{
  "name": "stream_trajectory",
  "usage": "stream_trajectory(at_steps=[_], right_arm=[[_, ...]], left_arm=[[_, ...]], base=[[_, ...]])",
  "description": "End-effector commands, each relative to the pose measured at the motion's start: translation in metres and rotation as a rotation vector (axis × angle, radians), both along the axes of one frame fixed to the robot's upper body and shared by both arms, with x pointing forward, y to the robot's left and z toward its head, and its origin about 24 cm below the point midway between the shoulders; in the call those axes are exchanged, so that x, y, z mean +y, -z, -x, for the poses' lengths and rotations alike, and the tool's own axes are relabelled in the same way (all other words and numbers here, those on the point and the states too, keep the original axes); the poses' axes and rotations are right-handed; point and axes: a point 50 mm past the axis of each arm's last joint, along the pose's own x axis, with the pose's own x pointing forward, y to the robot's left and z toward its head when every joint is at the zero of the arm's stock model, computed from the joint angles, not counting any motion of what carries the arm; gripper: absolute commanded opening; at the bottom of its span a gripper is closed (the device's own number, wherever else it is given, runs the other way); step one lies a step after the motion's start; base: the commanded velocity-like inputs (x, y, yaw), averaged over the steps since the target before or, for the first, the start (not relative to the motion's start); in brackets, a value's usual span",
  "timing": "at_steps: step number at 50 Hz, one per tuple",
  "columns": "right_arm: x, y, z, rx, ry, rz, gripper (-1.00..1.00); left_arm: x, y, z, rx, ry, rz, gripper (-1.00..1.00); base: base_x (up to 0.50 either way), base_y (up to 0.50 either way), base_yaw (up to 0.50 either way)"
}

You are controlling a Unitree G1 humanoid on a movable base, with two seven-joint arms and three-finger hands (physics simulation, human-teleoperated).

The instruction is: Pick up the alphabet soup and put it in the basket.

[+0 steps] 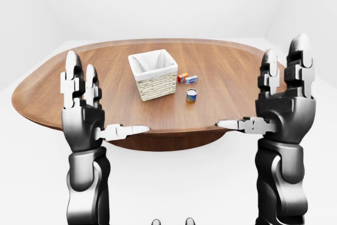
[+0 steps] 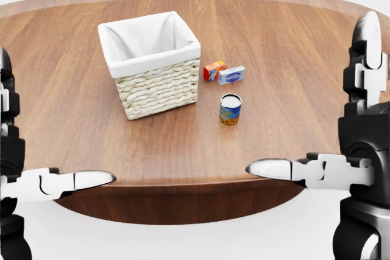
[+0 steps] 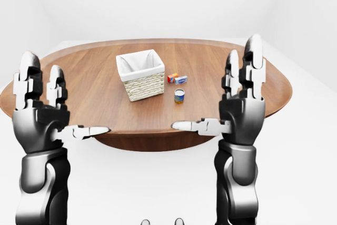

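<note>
An oval wooden table (image 2: 292,59) is standing in a plain white room, and the robot is facing its near edge. Both arms are raised, palms turned inward toward each other.

The left hand (image 1: 84,114) is showing at the left of the left-eye view. Its fingers (image 1: 73,77) are pointing straight up and its thumb is sticking out sideways toward the centre. It is spread wide and gripping nothing.

The right hand (image 1: 284,106) is showing at the right of the same view, held a little higher. Its fingers are likewise upright, its thumb is reaching toward the centre, and it is spread and holding nothing.

The alphabet soup (image 2: 230,109) is standing upright on the table. It is a small can with a pale lid and a blue and yellow label. In the head view it is sitting right of the basket and lower, near it but not touching. Both hands are well apart from it.

The basket (image 2: 159,86) is woven and pale, with a white cloth liner folded over its rim. Its inside is showing only the liner.

Above the can, an orange box (image 2: 214,70) and a blue and white box (image 2: 232,75) are lying just beside each other.
</note>
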Motion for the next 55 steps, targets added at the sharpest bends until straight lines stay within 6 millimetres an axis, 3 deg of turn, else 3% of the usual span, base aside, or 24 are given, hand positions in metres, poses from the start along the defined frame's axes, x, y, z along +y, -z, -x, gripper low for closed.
stream_trajectory(at_steps=[1, 8, 15, 20, 30, 55], right_arm=[[-0.002, -0.04, 0.03, -0.238, -0.003, -0.055, 1.0], [-0.005, -0.047, 0.033, -0.279, -0.001, -0.067, 1.0], [-0.01, -0.083, 0.064, -0.54, -0.037, -0.16, 1.0], [-0.015, -0.089, 0.062, -0.491, -0.137, -0.314, 1.0], [-0.012, -0.083, 0.062, -0.482, -0.103, -0.263, 1.0], [-0.002, -0.071, 0.056, -0.452, -0.01, -0.099, 1.0]], left_arm=[[0.005, -0.044, 0.025, -0.24, -0.011, 0.007, 1.0], [0.011, -0.067, 0.038, -0.375, -0.032, 0.009, 1.0], [0.02, -0.095, 0.059, -0.567, -0.036, 0.042, 1.0], [0.027, -0.114, 0.078, -0.717, -0.022, 0.095, 1.0], [0.038, -0.123, 0.083, -0.742, 0.011, 0.185, 1.0], [0.033, -0.12, 0.08, -0.698, 0.035, 0.199, 1.0]], base=[[0.0, 0.0, 0.0], [0.0, 0.0, 0.0], [0.0, 0.0, 0.0], [0.0, 0.0, 0.0], [0.0, 0.0, 0.0], [0.0, 0.0, 0.0]])
